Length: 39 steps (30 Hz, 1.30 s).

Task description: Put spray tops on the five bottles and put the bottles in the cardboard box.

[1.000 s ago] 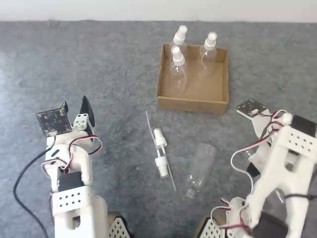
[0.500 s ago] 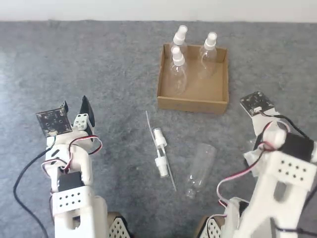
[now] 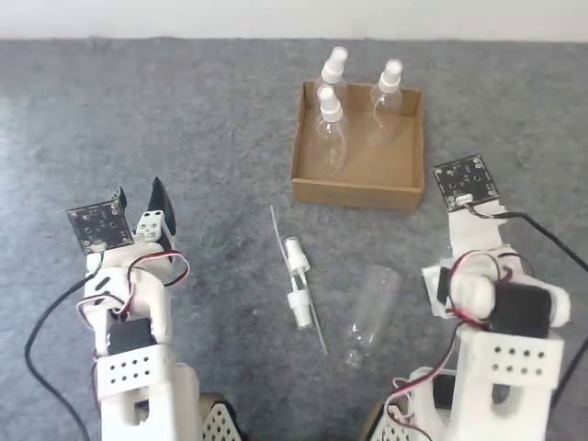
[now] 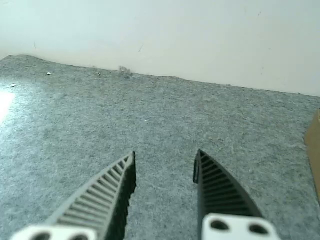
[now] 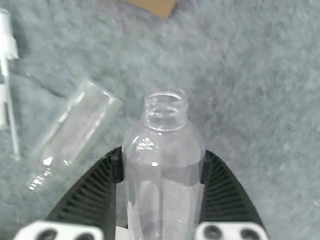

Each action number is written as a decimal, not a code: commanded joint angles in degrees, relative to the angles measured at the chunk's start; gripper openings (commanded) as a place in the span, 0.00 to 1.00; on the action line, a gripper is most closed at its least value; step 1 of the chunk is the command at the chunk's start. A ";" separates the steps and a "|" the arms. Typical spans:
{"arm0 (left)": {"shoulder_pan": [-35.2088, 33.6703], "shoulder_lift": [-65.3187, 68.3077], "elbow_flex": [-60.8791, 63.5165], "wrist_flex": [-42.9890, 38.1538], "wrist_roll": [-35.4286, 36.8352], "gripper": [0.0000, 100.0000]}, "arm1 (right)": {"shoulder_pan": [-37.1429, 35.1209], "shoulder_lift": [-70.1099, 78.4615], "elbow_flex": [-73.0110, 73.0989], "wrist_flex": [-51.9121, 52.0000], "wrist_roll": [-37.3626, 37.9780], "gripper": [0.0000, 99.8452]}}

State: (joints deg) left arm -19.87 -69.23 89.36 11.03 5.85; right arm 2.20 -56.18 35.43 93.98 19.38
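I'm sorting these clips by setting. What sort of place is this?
Most likely an indoor robot test bench rather than a factory: the small left arm and right arm stand on a grey felt-covered table by a bare white wall, with a cardboard box as prop.

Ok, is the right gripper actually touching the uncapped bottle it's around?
Touching. In the right wrist view, the right gripper has both fingers pressed against the sides of the uncapped bottle, with no gap on either side.

Grey felt-like carpet [image 3: 184,119] covers whole work surface; plain white wall [image 4: 165,35] along far edge.
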 commanded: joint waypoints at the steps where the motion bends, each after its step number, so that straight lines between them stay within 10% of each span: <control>1: 0.09 -0.53 -0.84 -1.41 -0.26 0.17 | -4.00 -2.51 -3.16 -1.01 -5.71 0.07; 39: 0.18 -0.44 -0.84 -1.41 0.00 0.17 | -12.18 -11.74 -3.08 -11.91 -14.95 0.06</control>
State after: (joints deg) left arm -19.87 -69.23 89.36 11.03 5.85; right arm -9.41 -65.32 35.43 82.99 4.62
